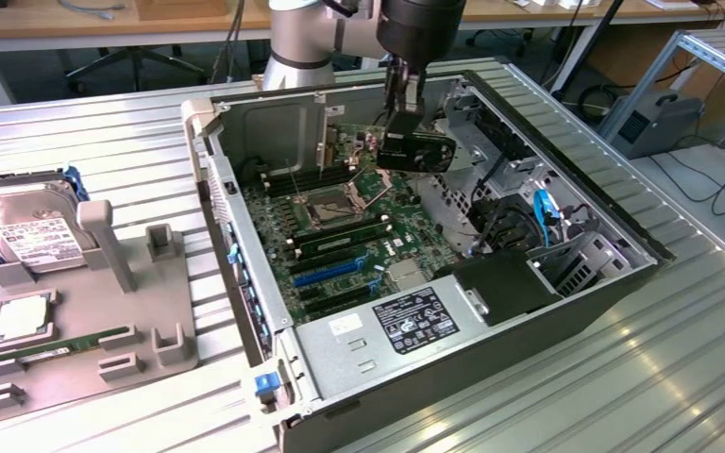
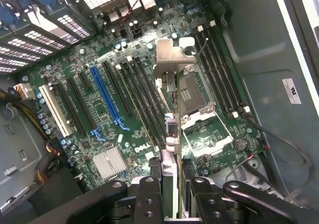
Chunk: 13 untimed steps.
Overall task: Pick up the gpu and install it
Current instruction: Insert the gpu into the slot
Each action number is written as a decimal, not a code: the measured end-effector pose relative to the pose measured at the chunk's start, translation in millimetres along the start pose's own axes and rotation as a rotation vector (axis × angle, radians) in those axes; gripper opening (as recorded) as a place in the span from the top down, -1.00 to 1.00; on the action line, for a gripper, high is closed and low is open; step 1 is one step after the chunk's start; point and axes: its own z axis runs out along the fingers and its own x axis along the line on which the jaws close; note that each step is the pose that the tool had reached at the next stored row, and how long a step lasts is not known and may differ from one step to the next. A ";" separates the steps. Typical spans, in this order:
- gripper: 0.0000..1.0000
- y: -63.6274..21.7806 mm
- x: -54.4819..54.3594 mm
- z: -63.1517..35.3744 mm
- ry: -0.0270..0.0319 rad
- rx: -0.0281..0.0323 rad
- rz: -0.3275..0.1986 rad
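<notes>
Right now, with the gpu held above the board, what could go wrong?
1. The gpu in the gripper hangs by the CPU socket, off the blue slot; descending here might hit the socket.
2. Its edge looks angled against the slots, so seating could jam.

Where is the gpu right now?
In the exterior view, the gpu hangs in the gripper over the motherboard, inside the open case, near the CPU socket.

gpu [image 1: 415, 151]: dark face, slight gloss; bracket edge bright bare metal | motherboard [image 1: 337, 222]: green board, smooth | heatsink [image 2: 109, 162]: finned bright metal | case [image 1: 564, 340]: grey sheet metal, matt | counter [image 1: 678, 377]: ribbed metal, satin sheen | holder tray [image 1: 86, 316]: grey plastic, matt | hard drive [image 1: 23, 231]: silvery metal, white paper label
</notes>
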 end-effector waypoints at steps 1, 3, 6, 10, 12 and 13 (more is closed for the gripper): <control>0.47 0.0 0.0 0.0 -0.0001 -0.0002 -0.007; 0.47 0.0 0.0 0.1 -0.0005 -0.0005 -0.023; 0.47 0.0 0.0 0.2 -0.0010 -0.0011 -0.045; 0.47 0.0 0.0 0.3 -0.0017 -0.0018 -0.076; 0.47 0.0 0.0 0.3 -0.0021 -0.0022 -0.091; 0.47 0.0 0.0 0.3 -0.0022 -0.0024 -0.098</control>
